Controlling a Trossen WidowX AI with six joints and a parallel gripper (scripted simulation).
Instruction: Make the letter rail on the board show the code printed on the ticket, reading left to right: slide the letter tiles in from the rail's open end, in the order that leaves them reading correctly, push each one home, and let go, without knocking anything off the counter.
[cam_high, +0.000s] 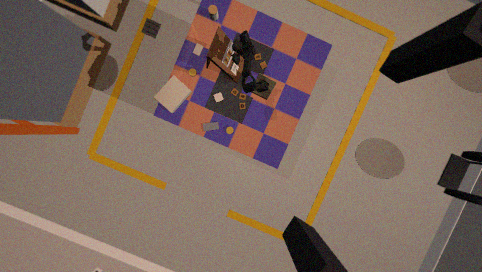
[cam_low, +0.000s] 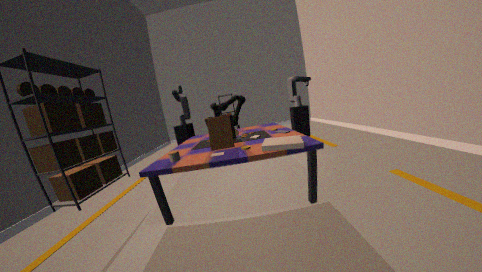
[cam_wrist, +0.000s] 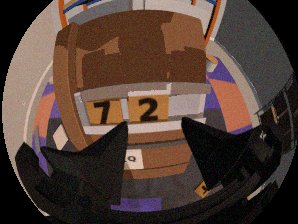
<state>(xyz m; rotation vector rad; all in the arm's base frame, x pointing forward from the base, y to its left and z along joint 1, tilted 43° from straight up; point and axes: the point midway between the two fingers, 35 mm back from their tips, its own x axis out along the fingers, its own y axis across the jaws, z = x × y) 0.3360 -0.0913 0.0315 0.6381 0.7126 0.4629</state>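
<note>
Checkered counter (cam_high: 291, 128) (cam_low: 192, 162), gripper (cam_high: 243, 44) (cam_wrist: 154, 123) apart.

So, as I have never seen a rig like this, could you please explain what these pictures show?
The machine is one black robot arm on a checkered table. One picture looks down from above, one looks across the room at the table, and the third comes from the arm's wrist.

In the wrist picture, the gripper has its two dark fingers apart with nothing between them. Beyond them is a brown board whose rail carries a 7 tile and a 2 tile, with a bare stretch to their right.

Small orange tiles and a pale flat box also lie on the table.
</note>
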